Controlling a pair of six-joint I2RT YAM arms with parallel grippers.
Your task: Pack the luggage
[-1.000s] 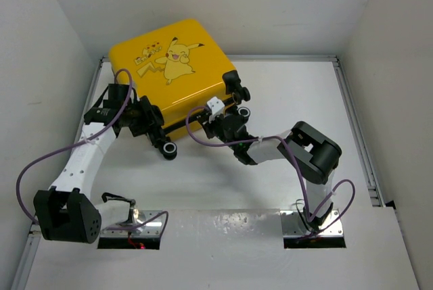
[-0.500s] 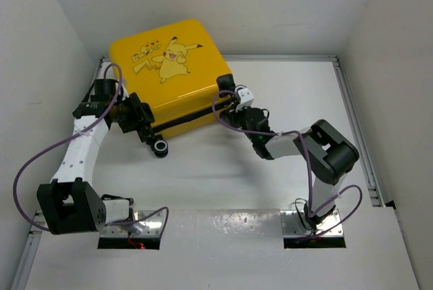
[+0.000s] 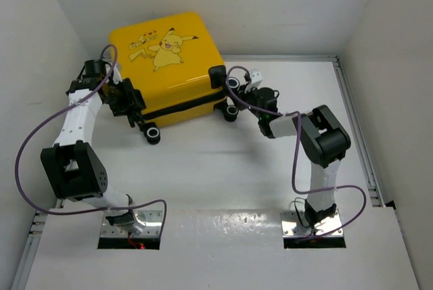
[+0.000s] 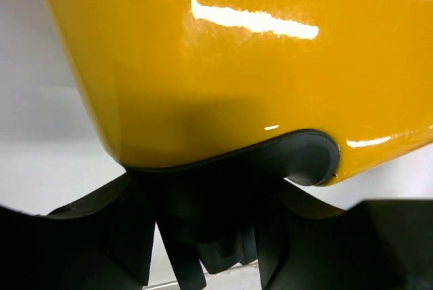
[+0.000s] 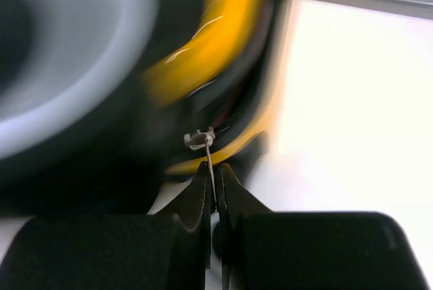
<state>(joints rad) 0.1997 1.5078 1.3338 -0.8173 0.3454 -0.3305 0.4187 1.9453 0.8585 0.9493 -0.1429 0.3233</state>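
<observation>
Yellow and with its lid down, the luggage sits at 11 o'clock on the table — swung further back and left than a second ago. The right gripper, pinched tight on the thin zipper pull, has travelled from mid-front seam to the case's 3 o'clock corner. The left gripper, half open, clamps the black wheel housing at 8 o'clock. I judge the zip is rounding that corner — probably being drawn closed.
</observation>
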